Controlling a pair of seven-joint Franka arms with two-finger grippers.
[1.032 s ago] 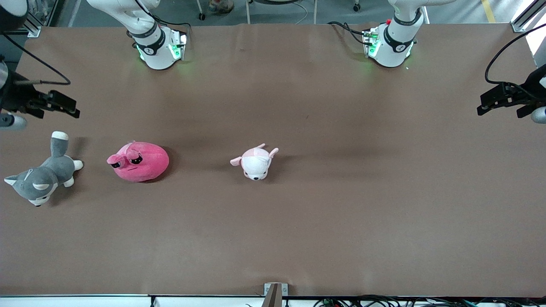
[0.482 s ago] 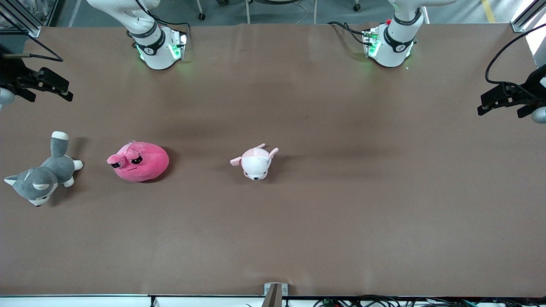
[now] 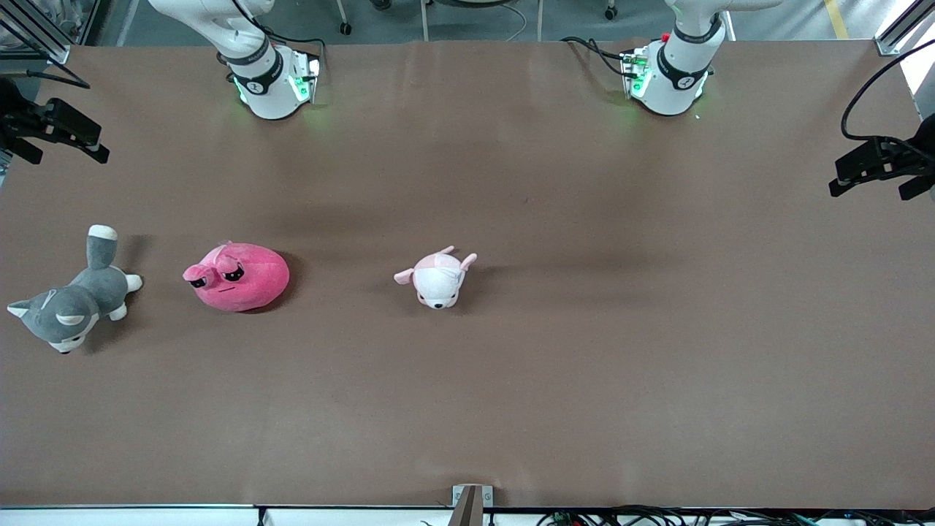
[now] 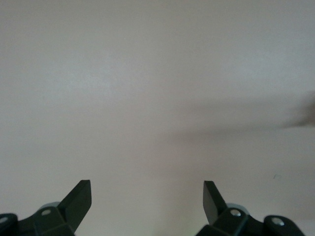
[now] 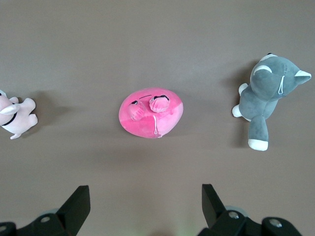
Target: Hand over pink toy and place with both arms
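Observation:
The pink toy [image 3: 237,277] lies on the brown table toward the right arm's end, between the husky and the puppy. It also shows in the right wrist view [image 5: 151,119]. My right gripper [image 3: 98,150] is open and empty, high over the table's edge at the right arm's end, well apart from the toy; its fingertips frame bare table in the right wrist view [image 5: 146,201]. My left gripper [image 3: 838,185] is open and empty, high over the table's edge at the left arm's end. The left wrist view [image 4: 146,196] shows only bare table between its fingers.
A grey-and-white husky plush [image 3: 73,303] lies at the right arm's end, beside the pink toy. A white puppy plush with pale-pink ears [image 3: 437,277] lies near the table's middle. The brown table [image 3: 584,329] stretches toward the left arm's end.
My right gripper has risen and drawn back toward the table's edge and the robots' side. My left gripper has shifted slightly outward. The toys have not moved.

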